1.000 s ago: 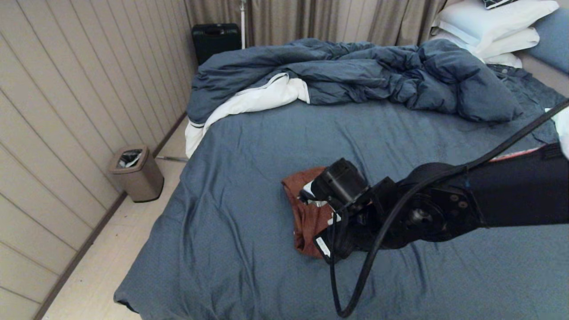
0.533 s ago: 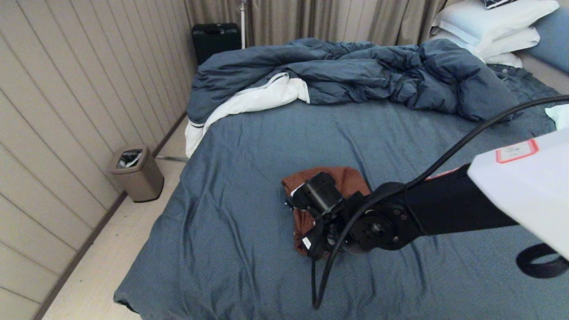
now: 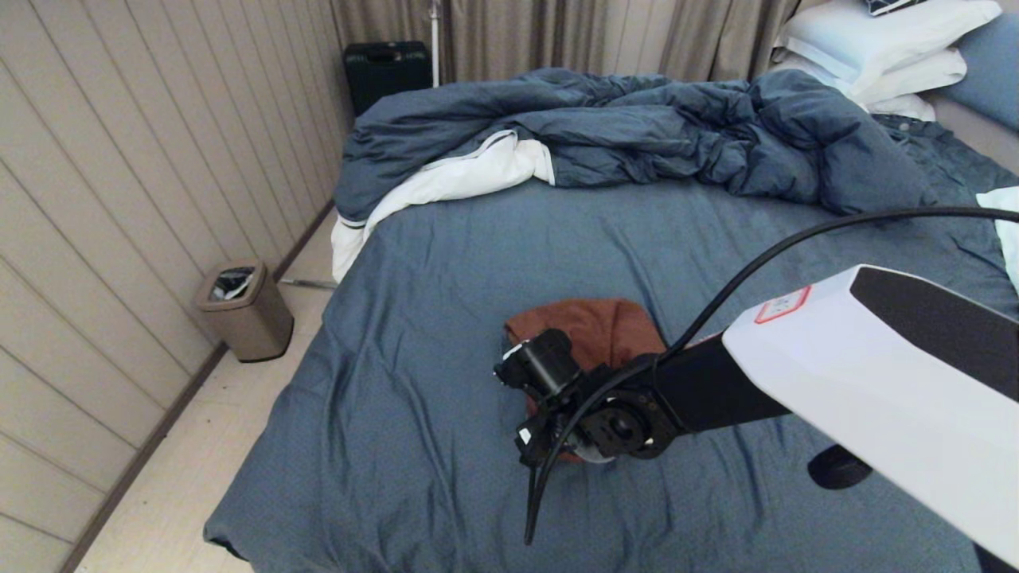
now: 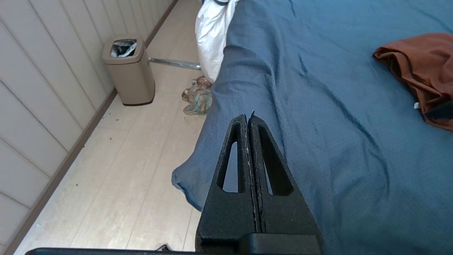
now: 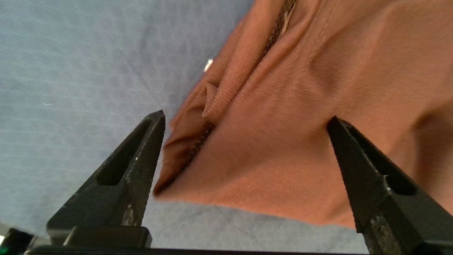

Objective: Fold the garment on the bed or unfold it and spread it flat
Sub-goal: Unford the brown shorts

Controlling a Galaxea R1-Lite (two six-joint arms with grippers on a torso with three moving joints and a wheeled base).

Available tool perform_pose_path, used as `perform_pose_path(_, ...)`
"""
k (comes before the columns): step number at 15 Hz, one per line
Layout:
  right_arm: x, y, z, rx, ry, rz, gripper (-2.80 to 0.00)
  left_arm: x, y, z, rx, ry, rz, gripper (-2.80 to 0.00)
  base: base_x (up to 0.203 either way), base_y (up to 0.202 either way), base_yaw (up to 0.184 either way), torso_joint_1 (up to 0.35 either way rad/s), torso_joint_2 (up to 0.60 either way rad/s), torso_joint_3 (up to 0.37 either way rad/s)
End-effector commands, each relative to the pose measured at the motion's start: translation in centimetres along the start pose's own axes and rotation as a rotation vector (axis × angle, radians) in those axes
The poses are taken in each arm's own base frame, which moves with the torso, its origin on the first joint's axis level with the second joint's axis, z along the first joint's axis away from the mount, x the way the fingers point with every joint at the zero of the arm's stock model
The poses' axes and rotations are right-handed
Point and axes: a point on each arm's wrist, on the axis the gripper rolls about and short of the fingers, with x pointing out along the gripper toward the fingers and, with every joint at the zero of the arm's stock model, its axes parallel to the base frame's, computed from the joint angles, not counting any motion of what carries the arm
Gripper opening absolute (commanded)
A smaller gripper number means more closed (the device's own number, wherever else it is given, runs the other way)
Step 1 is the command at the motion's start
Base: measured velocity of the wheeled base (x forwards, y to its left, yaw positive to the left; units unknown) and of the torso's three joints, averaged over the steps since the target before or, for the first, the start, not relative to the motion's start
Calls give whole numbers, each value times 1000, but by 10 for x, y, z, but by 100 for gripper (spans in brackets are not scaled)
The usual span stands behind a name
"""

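Far left of the head view: beige slatted wall panels, plus a small tan bin point(image 3: 244, 309) on the pale floor beside the bed.
Upper left: a dark suitcase point(image 3: 387, 72) standing against the curtains.
Bed: the bed point(image 3: 414, 382) fills most of the frame, slate-blue sheet with a few creases running across it.
Duvet: the duvet point(image 3: 637, 135) sits bunched along the upper middle, dark blue, white lining spilling out at its left end.
Left gripper: the left gripper point(image 4: 248, 122) only turns up in its own wrist view, hanging over the bed's edge near the floor, fingers pressed tight together with nothing in them.
Garment: the garment point(image 3: 593, 330) is a rust-brown bundle lying around the centre of the frame on the bare sheet, well apart from the duvet.
Right gripper: the right gripper point(image 5: 246, 120) hangs right over the lower edge of that bundle, fingers spread wide on either side of the folded fabric and not gripping it. Touching or not, can't tell.
Upper right: the pillows point(image 3: 876, 48), white, stacked in the corner.
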Motion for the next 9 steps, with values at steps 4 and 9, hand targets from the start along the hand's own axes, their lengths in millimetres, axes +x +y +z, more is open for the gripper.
perform_pose_path(4, 18, 5, -11, -22, 50, -6, 0, 0, 0, 1, -1, -2, -1, -280, 0, 0, 0, 0, 0, 0)
perform_pose_path(9, 21, 6, -12, -26, 55, -40, -280, 0, 0, 0, -1, -2, 0, -280, 0, 0, 0, 0, 0, 0)
